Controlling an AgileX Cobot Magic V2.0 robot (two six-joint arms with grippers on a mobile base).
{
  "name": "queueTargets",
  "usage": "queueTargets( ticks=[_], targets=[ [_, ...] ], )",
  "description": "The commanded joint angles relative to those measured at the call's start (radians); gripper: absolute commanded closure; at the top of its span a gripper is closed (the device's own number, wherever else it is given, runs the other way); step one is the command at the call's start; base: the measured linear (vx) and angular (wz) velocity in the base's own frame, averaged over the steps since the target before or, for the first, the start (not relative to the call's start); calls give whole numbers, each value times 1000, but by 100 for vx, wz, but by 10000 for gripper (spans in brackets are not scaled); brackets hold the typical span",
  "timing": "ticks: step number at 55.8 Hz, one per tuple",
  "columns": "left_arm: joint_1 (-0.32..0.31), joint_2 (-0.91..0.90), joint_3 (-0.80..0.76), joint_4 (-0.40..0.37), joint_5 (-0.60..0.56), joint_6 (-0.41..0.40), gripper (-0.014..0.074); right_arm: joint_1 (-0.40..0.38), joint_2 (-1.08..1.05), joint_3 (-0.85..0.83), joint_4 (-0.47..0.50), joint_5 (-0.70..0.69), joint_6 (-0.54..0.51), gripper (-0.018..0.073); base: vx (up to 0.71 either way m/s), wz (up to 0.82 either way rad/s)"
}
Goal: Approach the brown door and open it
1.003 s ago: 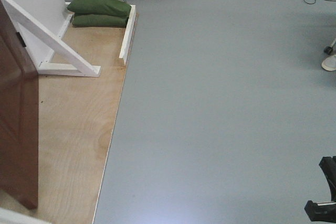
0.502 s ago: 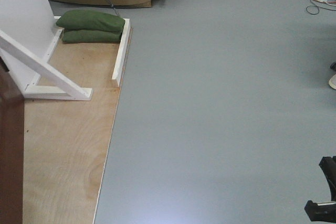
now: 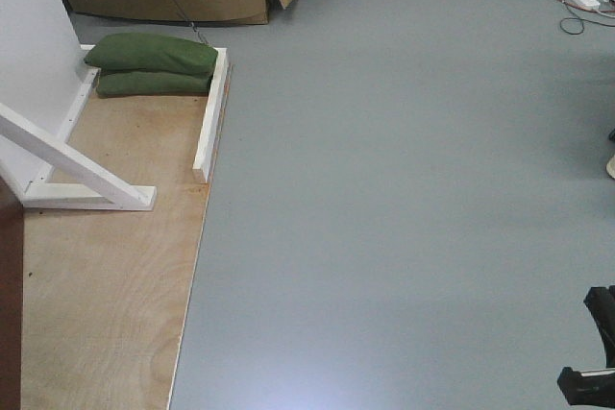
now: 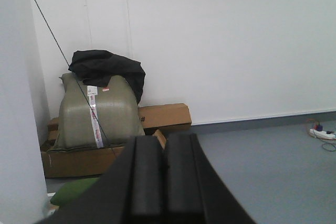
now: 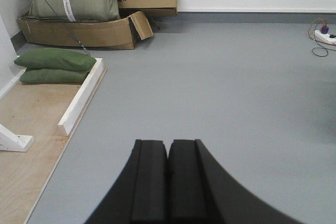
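Grey floor (image 3: pixel 404 189): it fills most of the front view. I judge the base should turn left on it before closing in.
Plywood platform (image 3: pixel 106 295): lies left of the floor, with its edge running up the view. Approach the lip slowly and squarely.
Brown door (image 3: pixel 9 314): only a thin reddish-brown strip shows at the lower-left edge, standing on the platform. Its handle is out of sight, so bring it into view before any reach.
White brace frame (image 3: pixel 77 175): a slanted strut and foot on the platform beyond the door. It is not the target, so keep the arms away from it.
Green sandbags (image 3: pixel 149 64): two, stacked at the platform's far end.
Left gripper (image 4: pixel 164 145): fingers pressed together and holding nothing, aimed at the far wall.
Right gripper (image 5: pixel 168 148): fingers pressed together and holding nothing, above the floor. One gripper must spread before the handle.
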Motion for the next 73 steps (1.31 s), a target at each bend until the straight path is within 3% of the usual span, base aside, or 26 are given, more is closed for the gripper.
queueTargets(
  ticks=[1,46,52,60,61,62,66,73],
  targets=[
    [0,-13,-18,-4,-81,-5,530,2,-6,4,-3,-78,-6,559,7,0],
    [0,-13,-18,-2,-90,7,530,2,-6,4,-3,-78,-6,559,1,0],
    [0,-13,-30,-9,-191,23,530,2,-6,4,-3,-78,-6,559,0,0],
    [42,13,-48,-12,-470,29,530,2,-6,4,-3,-78,-6,559,0,0],
    [58,20,-59,-12,-497,29,530,2,-6,4,-3,-78,-6,559,0,0],
    [182,106,-257,-13,-497,35,530,2,-6,4,-3,-78,-6,559,0,0],
    [200,122,-366,-12,-425,70,530,2,-6,4,-3,-78,-6,559,0,0],
    [215,138,-557,-12,-301,225,530,2,-6,4,-3,-78,-6,559,0,0]
  ],
)
